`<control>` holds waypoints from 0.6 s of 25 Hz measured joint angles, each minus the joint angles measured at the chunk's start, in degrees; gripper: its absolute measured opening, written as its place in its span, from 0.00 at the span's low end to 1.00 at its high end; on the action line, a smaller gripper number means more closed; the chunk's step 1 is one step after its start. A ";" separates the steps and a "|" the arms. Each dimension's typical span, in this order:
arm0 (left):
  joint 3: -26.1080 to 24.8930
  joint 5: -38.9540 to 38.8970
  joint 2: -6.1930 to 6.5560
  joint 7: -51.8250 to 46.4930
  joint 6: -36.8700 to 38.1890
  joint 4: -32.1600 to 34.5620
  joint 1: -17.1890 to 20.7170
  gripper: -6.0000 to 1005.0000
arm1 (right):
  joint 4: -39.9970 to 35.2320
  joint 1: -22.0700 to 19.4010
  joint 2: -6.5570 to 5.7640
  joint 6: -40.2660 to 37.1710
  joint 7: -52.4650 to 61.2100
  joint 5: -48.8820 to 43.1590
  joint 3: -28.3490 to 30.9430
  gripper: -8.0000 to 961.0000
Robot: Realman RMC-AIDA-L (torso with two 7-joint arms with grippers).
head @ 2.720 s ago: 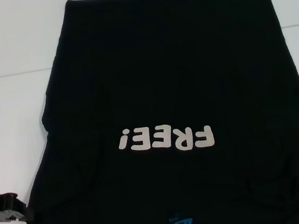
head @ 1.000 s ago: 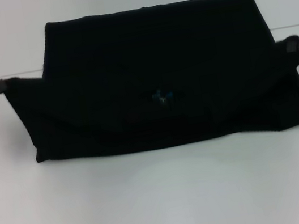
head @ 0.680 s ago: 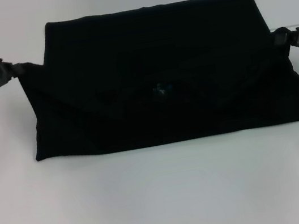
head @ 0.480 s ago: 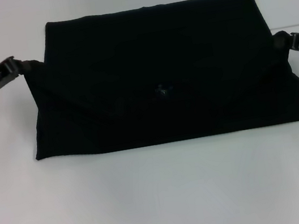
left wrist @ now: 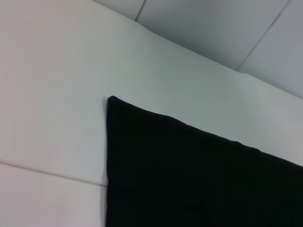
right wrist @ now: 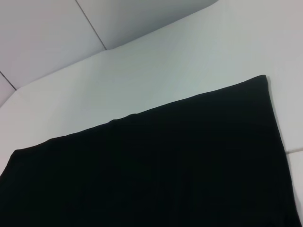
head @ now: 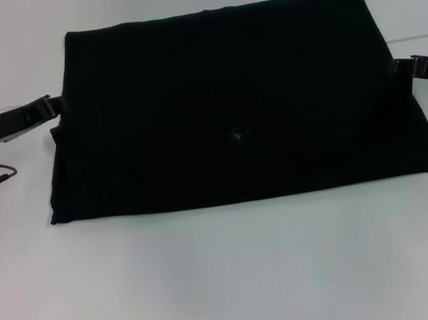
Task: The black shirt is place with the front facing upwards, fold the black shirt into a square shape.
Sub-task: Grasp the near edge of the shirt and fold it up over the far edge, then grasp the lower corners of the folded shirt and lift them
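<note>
I cannot tell if my left gripper (head: 53,107) and right gripper (head: 402,68) grip the shirt (head: 230,108); pulling away may undo the fold.

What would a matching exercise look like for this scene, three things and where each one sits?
Things:
1. black shirt
2. left gripper
3. right gripper

Places:
A. at the shirt's right edge
B. folded, flat on the white table
C. at the shirt's left edge

Pairs: 1-B, 2-C, 3-A
</note>
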 joint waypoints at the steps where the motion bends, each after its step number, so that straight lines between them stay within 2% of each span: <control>1: 0.32 -0.07 0.07 -0.18 0.23 -0.08 0.16 0.24 | 0.00 -0.27 0.00 0.04 -0.20 0.41 0.17 0.15; 2: 0.48 -0.25 0.14 -0.36 0.56 -0.09 0.34 0.26 | -0.10 -0.68 0.00 -0.01 -0.22 1.06 0.32 0.18; 6: 0.62 -2.14 1.17 -0.92 5.79 0.35 1.68 0.34 | -0.53 -3.19 -0.60 -2.96 -0.88 6.75 0.49 0.44; 10: 0.64 -2.30 3.97 -3.97 15.22 0.63 2.92 0.43 | -0.26 -7.41 -1.44 -13.24 -11.04 19.63 0.58 0.65; 12: 0.85 -1.98 5.39 -5.61 19.00 0.43 3.60 0.51 | -0.16 -9.08 -1.50 -19.48 -18.29 23.67 0.47 0.69; 15: 2.74 -1.63 7.17 -8.59 23.05 0.29 5.29 0.63 | -0.21 -10.33 -1.44 -27.34 -26.83 23.18 -0.50 0.75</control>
